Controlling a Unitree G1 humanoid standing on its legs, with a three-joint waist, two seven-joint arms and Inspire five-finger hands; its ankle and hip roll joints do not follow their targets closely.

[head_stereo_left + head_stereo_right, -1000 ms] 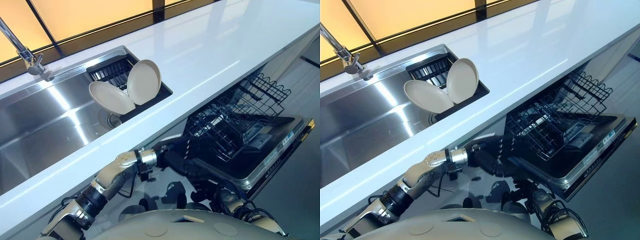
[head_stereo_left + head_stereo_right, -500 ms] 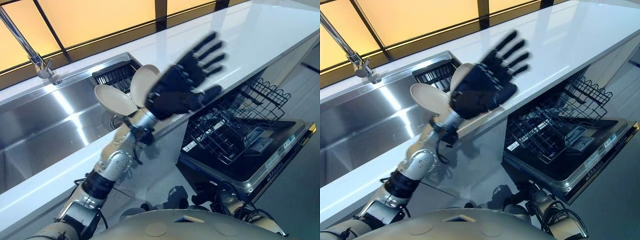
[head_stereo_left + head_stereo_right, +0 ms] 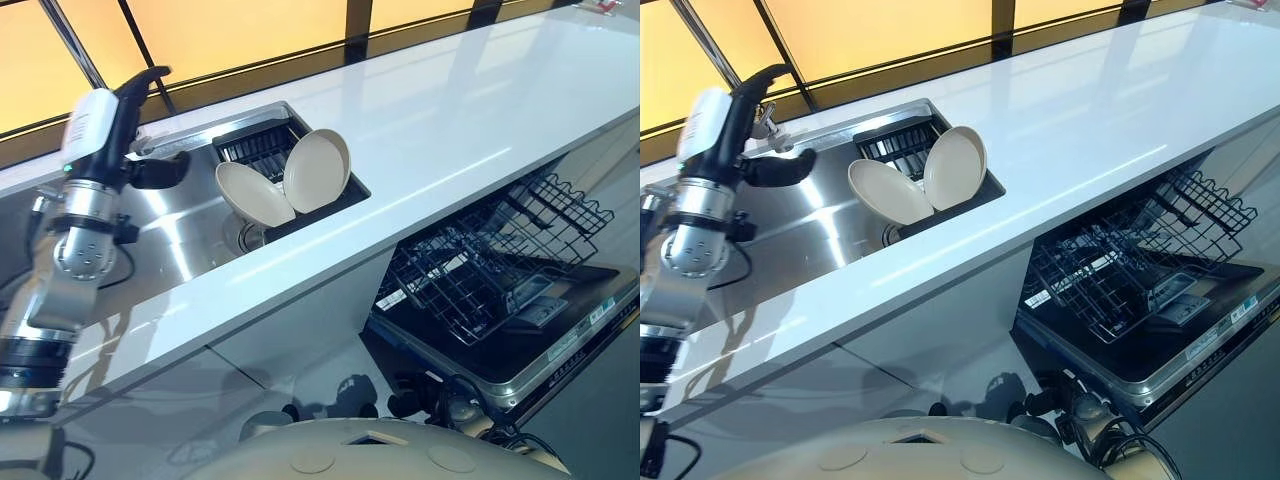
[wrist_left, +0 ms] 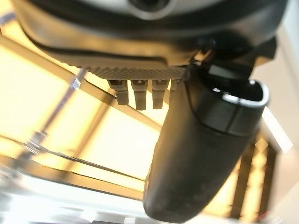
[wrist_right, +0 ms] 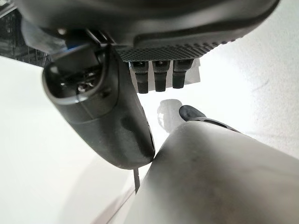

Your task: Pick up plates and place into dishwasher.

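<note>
Left hand (image 3: 135,120) is up over the sink (image 3: 170,240), fingers loosely extended and holding nothing. Right hand (image 5: 103,116) hangs low with relaxed fingers, empty too. Both plates (image 3: 285,185) lean together in the black drainer (image 3: 265,150) at the sink's end (well apart from either hand). Dishwasher rack (image 3: 480,260) is pulled out with no plates in it, so I'd say nothing's done yet.

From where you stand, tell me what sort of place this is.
Most likely a kitchen: a stainless steel sink set into a long white countertop, two cream round plates leaning in its black rack, and an open dishwasher with black wire racks pulled out.
</note>
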